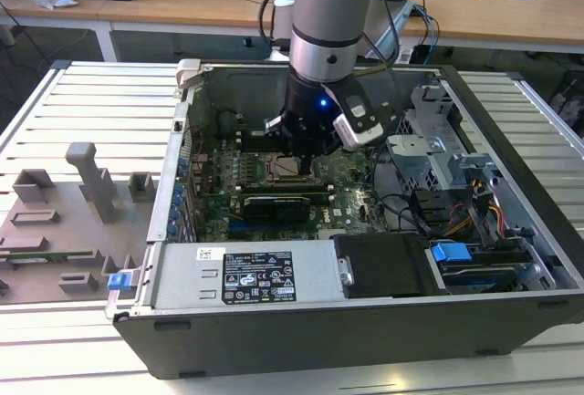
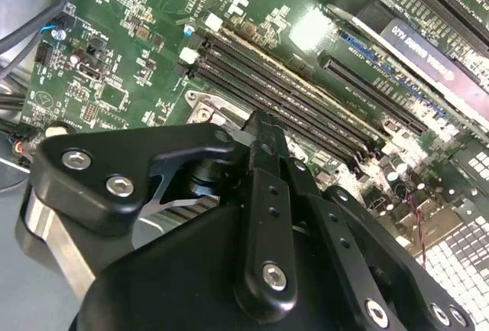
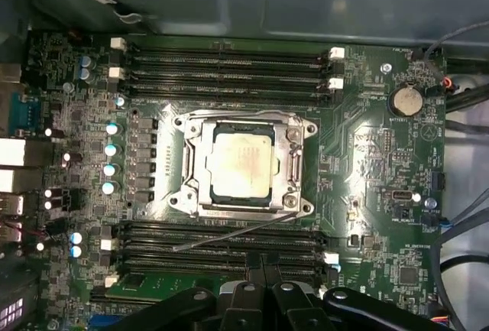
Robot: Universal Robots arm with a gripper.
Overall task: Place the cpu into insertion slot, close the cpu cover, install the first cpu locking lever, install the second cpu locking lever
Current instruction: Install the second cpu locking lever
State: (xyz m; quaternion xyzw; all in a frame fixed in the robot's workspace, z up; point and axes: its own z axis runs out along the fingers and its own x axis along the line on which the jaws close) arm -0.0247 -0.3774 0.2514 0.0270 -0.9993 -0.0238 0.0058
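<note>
1 arm hangs over the open computer case (image 1: 365, 322) in the exterior view, its gripper (image 1: 306, 165) low above the motherboard (image 1: 347, 185). In the first wrist view the cpu (image 3: 240, 164) already sits in the insertion slot (image 3: 299, 164), with the cpu cover (image 3: 197, 164) lying closed around it – its silvery top shows through the window. A thin locking lever (image 3: 229, 232) slants across the memory slots (image 3: 221, 245) at the socket's 6 o'clock, unlatched. Gripper fingers (image 3: 252, 300) (dark, seemingly drawn together) grip nothing – how tightly they meet I cannot tell.
</note>
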